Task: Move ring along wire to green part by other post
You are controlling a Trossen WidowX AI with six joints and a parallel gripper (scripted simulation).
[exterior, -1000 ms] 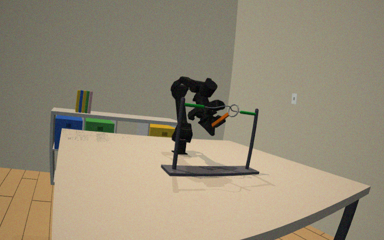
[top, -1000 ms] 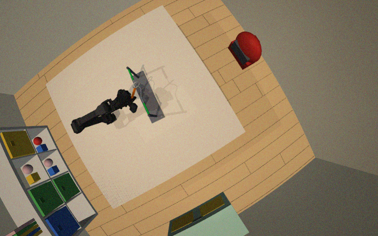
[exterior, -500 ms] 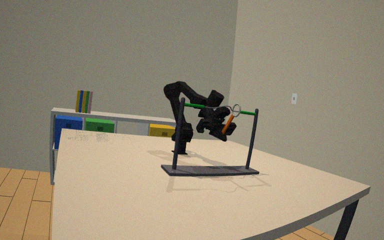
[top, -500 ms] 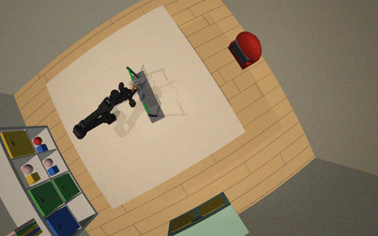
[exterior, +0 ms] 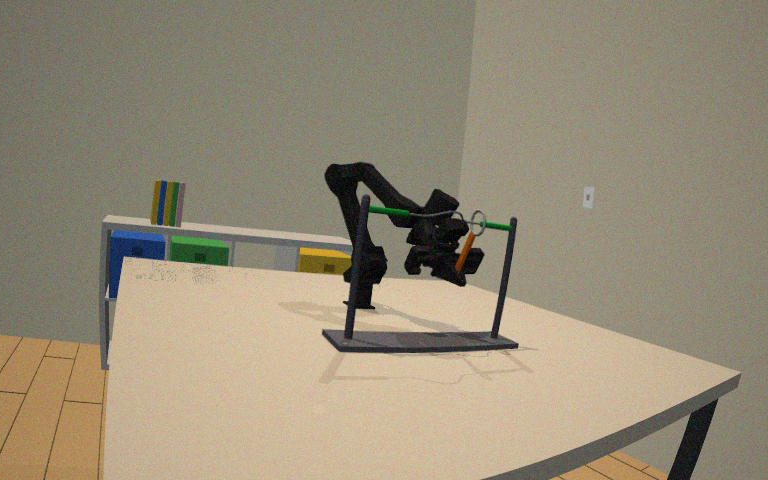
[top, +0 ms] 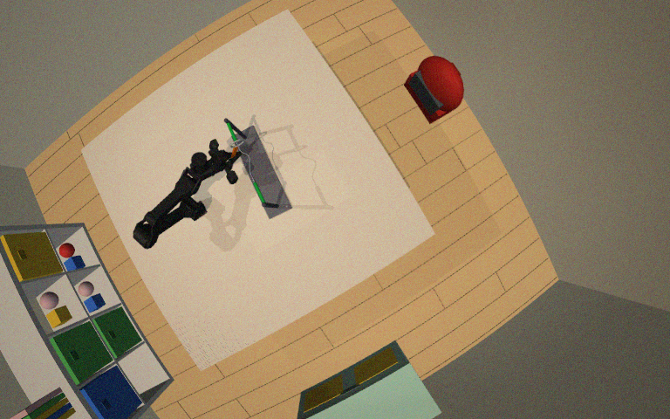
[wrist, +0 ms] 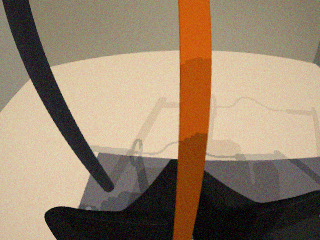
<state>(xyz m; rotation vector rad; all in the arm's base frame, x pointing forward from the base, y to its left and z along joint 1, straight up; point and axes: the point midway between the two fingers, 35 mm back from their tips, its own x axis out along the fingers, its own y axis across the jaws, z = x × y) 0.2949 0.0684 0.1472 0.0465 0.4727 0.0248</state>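
My gripper [top: 236,154] [exterior: 459,271] [wrist: 179,165] is shut on the orange handle [top: 234,152] [exterior: 465,251] [wrist: 195,100], which slants down from the ring [exterior: 478,211]. The ring is around the wire at the inner end of the green part [top: 231,130] [exterior: 497,226] beside the right post [exterior: 503,279] of the exterior view. Whether it touches the wire is too small to tell. The thin grey wire [exterior: 436,214] runs from there to the other green part [top: 258,192] [exterior: 388,210] at the left post [exterior: 357,267]. The ring is out of view in the wrist view.
The posts stand on a dark base plate [top: 276,192] [exterior: 424,342] [wrist: 95,175] on the pale table [top: 328,207] [exterior: 257,404]. One post [wrist: 50,95] shows at the left of the wrist view. The arm stands on the shelf's side of the wire.
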